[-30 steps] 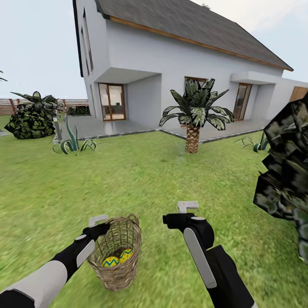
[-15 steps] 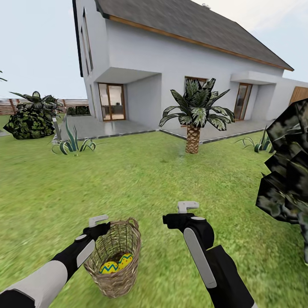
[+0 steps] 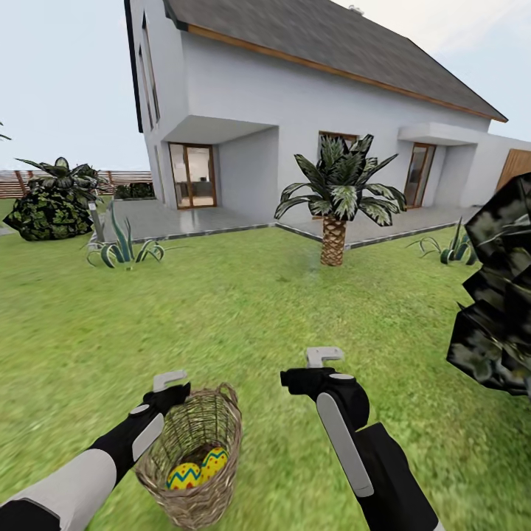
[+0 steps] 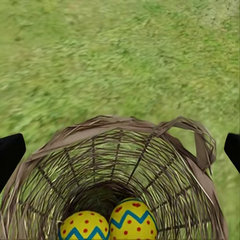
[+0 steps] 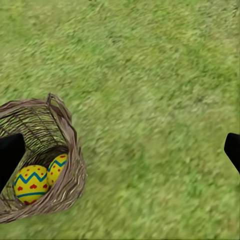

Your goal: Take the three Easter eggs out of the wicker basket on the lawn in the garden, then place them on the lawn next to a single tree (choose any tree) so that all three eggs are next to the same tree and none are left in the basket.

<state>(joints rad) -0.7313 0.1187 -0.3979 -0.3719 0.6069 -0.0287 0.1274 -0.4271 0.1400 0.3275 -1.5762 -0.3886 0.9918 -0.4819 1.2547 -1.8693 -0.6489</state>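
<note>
From my head camera, the wicker basket (image 3: 190, 466) stands on the lawn (image 3: 243, 310) at my view's bottom edge, left of centre, and everything else I place by it. My left tool (image 3: 168, 385) hangs just beside its rim on the left, my right tool (image 3: 318, 363) well apart from it on the right; from here I cannot tell how either one's fingers stand. Two Easter eggs (image 3: 198, 470) lie at the basket's bottom, touching. Far beyond the basket stand a palm (image 3: 333, 199) and a white house (image 3: 310, 118) (dark foliage (image 3: 498, 302) crowds the right edge).

My left wrist camera looks straight down into the basket (image 4: 150, 150): the eggs (image 4: 133, 221) show blue zigzags and red dots, and the tool's dark fingertips (image 4: 10, 152) sit spread wide, released, outside the rim.

My right wrist camera shows the basket (image 5: 67, 150) off to one side, eggs (image 5: 31, 184) inside, with grass between my spread, empty fingertips (image 5: 233, 147).
</note>
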